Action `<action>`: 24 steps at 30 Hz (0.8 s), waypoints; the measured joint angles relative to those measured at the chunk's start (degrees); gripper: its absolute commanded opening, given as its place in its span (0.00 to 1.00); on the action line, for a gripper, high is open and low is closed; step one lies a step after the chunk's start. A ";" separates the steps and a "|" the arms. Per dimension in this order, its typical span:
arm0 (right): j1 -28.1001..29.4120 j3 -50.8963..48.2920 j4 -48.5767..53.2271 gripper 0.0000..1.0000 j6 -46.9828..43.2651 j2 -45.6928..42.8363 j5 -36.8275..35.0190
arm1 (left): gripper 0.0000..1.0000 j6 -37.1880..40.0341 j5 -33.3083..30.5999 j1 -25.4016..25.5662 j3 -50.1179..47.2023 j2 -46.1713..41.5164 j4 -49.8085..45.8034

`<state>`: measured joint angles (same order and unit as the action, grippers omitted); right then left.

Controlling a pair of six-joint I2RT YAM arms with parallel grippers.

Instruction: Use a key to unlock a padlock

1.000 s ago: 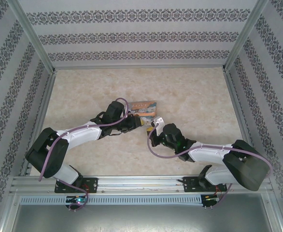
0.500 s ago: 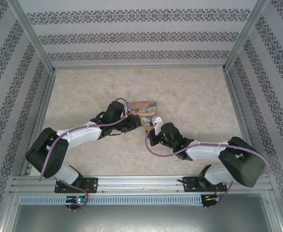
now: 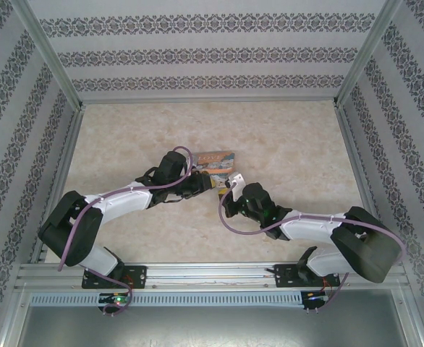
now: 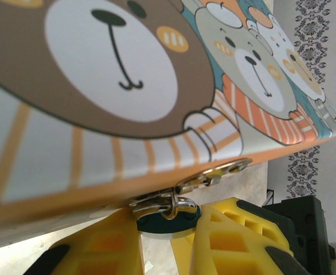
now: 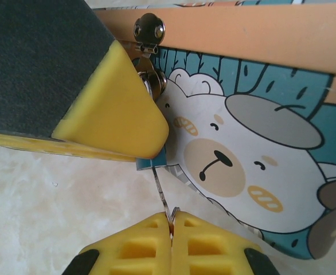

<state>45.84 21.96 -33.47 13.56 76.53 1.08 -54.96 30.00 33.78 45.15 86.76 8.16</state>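
Note:
The tiny teal padlock [image 4: 167,222] sits pinched between the yellow fingers of my left gripper [image 4: 168,229], which is shut on it. Its silvery shackle [image 4: 182,201] runs through the metal hasp of the picture box [image 4: 99,86]. In the right wrist view the padlock's teal bottom [image 5: 151,161] peeks out under the left gripper's finger [image 5: 116,109]. The thin silvery key [image 5: 161,192] rises from my right gripper [image 5: 171,220], shut on the key's head, with the blade tip at the padlock's bottom. From above, the left gripper [image 3: 212,183] and the right gripper [image 3: 231,189] meet at the box's near edge.
The illustrated bear box [image 3: 215,162] lies mid-table, just beyond both grippers. Patterned walls [image 3: 197,54] and aluminium frame posts [image 3: 49,58] enclose the marbled table [image 3: 291,144], which has free room behind the box and to both sides.
The right arm's wrist shifted slightly left, then drifted back. Both grips and the left arm look unchanged.

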 measured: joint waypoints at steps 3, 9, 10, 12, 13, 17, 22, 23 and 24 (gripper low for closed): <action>0.00 0.00 0.00 0.00 -0.02 0.02 0.00 | 0.18 0.00 0.02 0.00 0.00 0.00 0.00; 0.00 0.57 -0.20 0.00 -0.02 1.01 0.00 | 0.18 -0.02 -0.22 -0.02 0.00 0.00 -0.02; 0.00 0.79 -0.20 0.00 -0.02 1.27 0.00 | 0.18 -0.02 -0.26 -0.02 0.00 0.00 -0.02; 0.00 1.14 -0.20 0.00 -0.04 1.70 -0.02 | 0.18 -0.09 -0.55 -0.04 0.00 0.00 0.00; 0.00 1.33 -0.20 0.00 -0.04 1.99 -0.02 | 0.18 -0.22 -0.70 -0.04 0.00 0.00 -0.02; 0.00 1.90 -0.28 0.00 -0.09 2.95 -0.26 | 0.18 -0.63 -1.33 -0.09 0.00 0.00 -0.04; 0.00 2.10 -0.94 0.00 -0.28 3.63 -0.44 | 0.18 -0.85 -1.81 -0.09 0.00 0.00 -0.02; 0.00 2.10 -1.11 0.00 -0.26 3.69 -0.44 | 0.18 -0.85 -1.92 -0.09 0.00 0.00 0.00; -0.13 2.10 -1.42 0.00 -0.26 3.78 -0.42 | 0.18 -0.85 -1.97 -0.11 0.00 0.00 0.00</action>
<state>45.71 24.05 -34.89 13.30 80.31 0.67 -55.81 28.03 33.67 45.15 86.76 8.16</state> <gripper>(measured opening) 0.042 0.182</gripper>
